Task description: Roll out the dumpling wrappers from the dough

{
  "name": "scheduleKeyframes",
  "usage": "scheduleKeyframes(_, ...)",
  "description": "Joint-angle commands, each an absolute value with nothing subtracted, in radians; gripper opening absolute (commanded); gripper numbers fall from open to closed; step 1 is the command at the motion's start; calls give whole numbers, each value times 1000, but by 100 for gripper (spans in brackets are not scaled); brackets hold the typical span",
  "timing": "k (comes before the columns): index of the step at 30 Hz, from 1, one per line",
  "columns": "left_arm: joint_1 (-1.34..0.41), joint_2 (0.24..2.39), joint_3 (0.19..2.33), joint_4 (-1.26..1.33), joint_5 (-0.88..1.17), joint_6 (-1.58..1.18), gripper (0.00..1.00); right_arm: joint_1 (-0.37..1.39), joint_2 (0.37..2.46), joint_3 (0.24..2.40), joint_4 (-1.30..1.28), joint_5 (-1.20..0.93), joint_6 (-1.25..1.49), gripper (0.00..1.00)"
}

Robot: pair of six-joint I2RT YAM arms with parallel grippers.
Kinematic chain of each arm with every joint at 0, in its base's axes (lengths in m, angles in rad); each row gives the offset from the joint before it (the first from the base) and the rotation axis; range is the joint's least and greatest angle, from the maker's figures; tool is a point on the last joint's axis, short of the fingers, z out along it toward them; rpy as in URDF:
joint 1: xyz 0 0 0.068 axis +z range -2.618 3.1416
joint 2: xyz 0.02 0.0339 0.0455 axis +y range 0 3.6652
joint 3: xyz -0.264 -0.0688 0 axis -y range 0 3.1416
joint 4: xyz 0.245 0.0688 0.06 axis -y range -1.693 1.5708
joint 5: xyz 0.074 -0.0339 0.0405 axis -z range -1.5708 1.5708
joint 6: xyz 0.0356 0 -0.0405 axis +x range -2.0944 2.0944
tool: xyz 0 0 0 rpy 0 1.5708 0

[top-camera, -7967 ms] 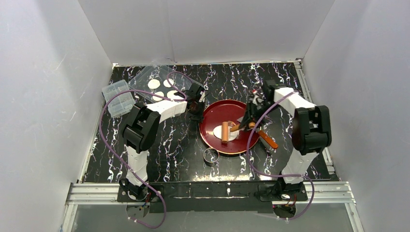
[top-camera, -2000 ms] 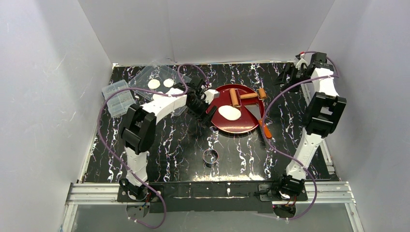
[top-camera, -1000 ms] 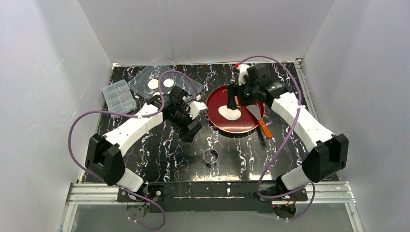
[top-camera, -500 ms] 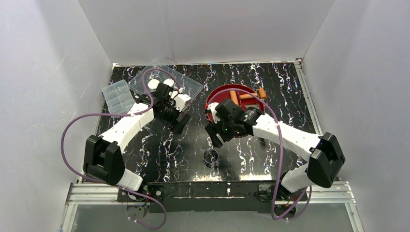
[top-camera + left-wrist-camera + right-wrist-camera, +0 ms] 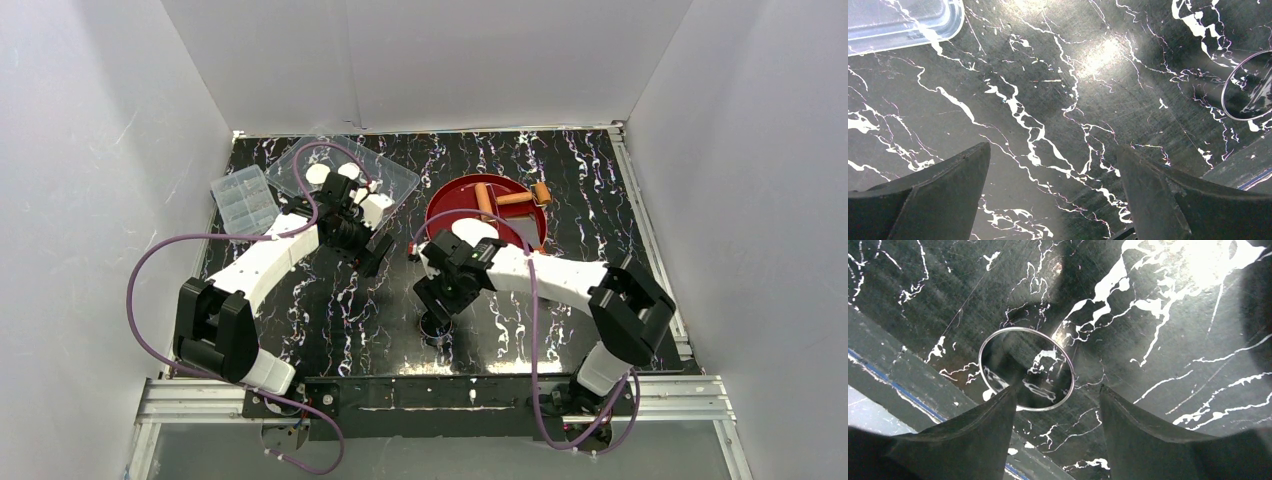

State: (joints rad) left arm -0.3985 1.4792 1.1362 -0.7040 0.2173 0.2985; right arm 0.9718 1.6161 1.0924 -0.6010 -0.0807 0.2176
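Note:
Flattened white dough [image 5: 472,229] lies on the red plate [image 5: 500,255], partly behind my right arm. A round white dumpling wrapper [image 5: 318,175] rests on the clear tray [image 5: 385,172] at the back left; my left arm covers part of that tray. My right gripper [image 5: 437,305] [image 5: 1057,389] is open just over the small metal ring [image 5: 435,326] [image 5: 1025,369]. Its left finger [image 5: 998,420] overlaps the ring's near rim, and nothing is held. My left gripper [image 5: 375,250] [image 5: 1050,152] hangs open over bare table beside the tray.
Orange rolling pins [image 5: 485,200] lie at the back of the plate. A clear compartment box [image 5: 243,200] stands at the far left. The ring [image 5: 1248,85] and a tray corner [image 5: 903,20] show in the left wrist view. The table's front rail [image 5: 893,385] runs close in front of the ring.
My right arm has swung from the plate down to the ring near the front, its jaws narrowing. My left gripper drew back toward the clear tray, then stayed still.

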Motion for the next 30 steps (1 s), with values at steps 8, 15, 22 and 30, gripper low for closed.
scheduleKeyframes(8,-397,1409,1113,-702,211,306,98,986,1699,1142,-581,-43,206,31)
scheduleKeyframes(15,-398,1424,1132,-711,217,306,98,986,1715,1213,-657,-8,206,1)
scheduleKeyframes(22,-397,1445,1157,-718,216,301,98,772,1765,1588,-970,33,198,1)
scheduleKeyframes(30,-397,1436,1147,-727,214,301,98,592,1936,1793,-1091,101,217,1)
